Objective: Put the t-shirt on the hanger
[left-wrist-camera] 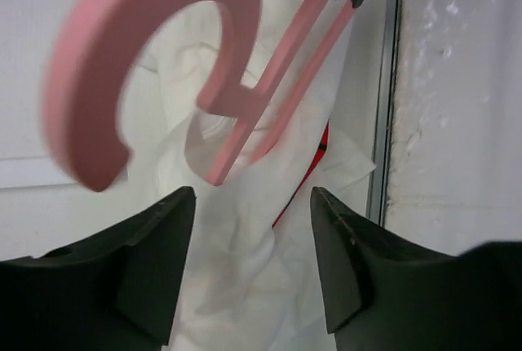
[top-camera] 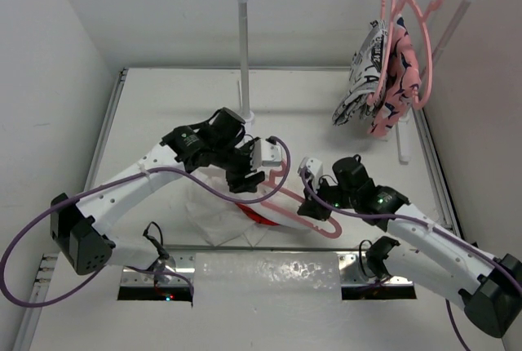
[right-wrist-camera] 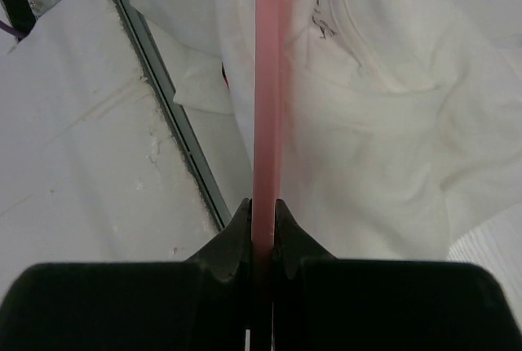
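Feeding the hanger into the t-shirt: right pincer clamps its bar, left pincer stands open, empty. Next, likely: grasp the collar.

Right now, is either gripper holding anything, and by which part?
The right gripper is shut on the hanger, pinching a straight bar away from the hook. The left gripper is open, holding nothing.

Overhead view, close wrist views sharing hanger
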Motion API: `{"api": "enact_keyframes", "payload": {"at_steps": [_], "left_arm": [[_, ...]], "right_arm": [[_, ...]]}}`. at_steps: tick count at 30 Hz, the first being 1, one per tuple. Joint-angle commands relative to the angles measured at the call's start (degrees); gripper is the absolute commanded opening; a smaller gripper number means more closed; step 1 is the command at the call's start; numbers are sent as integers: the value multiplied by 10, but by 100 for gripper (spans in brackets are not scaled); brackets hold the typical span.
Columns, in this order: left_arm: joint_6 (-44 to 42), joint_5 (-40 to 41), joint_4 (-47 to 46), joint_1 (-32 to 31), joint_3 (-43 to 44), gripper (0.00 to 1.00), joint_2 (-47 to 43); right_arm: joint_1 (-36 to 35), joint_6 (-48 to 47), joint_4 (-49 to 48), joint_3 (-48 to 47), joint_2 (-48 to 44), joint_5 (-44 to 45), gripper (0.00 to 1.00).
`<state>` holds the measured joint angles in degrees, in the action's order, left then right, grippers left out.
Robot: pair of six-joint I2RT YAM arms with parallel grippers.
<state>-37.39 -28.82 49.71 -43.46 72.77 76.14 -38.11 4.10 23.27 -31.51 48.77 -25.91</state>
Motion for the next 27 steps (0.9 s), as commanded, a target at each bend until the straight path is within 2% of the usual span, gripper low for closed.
{"api": "enact_keyframes", "payload": {"at_steps": [1, 2, 3, 7, 9, 10, 12, 14, 17, 20, 23, 27], "left_arm": [[-34, 38, -3, -4, -13, 59, -14], [-44, 47, 0, -2, -14, 61, -16], [-47, 54, 0, 5, -13, 74, -20], [-87, 84, 11, 36, 34, 85, -34], [-144, 88, 31, 64, 40, 91, -42], [-205, 90, 42, 81, 27, 95, -51], [-266, 97, 35, 100, -47, 95, -62], [-327, 79, -12, 119, -120, 95, -70], [-350, 20, -69, 123, -148, 95, -60], [-349, 3, -120, 124, -146, 95, -20], [-365, 21, -155, 124, -148, 89, 14], [-418, -3, -114, 122, -150, 45, 44]], "right_arm": [[-15, 27, -158, 61, -17, -5, 0], [-16, 34, -174, 72, -18, -7, 0], [-16, 39, -187, 83, -16, -7, 0], [-21, 50, -219, 114, -3, -5, 0], [-25, 51, -226, 119, -3, -3, 0], [-26, 51, -228, 120, -3, -2, 0], [-26, 48, -230, 120, -4, -2, 0], [-25, 45, -227, 116, -3, -4, 0], [-27, 45, -219, 111, -2, -9, 0], [-28, 41, -207, 109, -4, -12, 0], [-28, 36, -197, 106, -9, -11, 0], [-28, 35, -196, 110, -17, -4, 0]]}}
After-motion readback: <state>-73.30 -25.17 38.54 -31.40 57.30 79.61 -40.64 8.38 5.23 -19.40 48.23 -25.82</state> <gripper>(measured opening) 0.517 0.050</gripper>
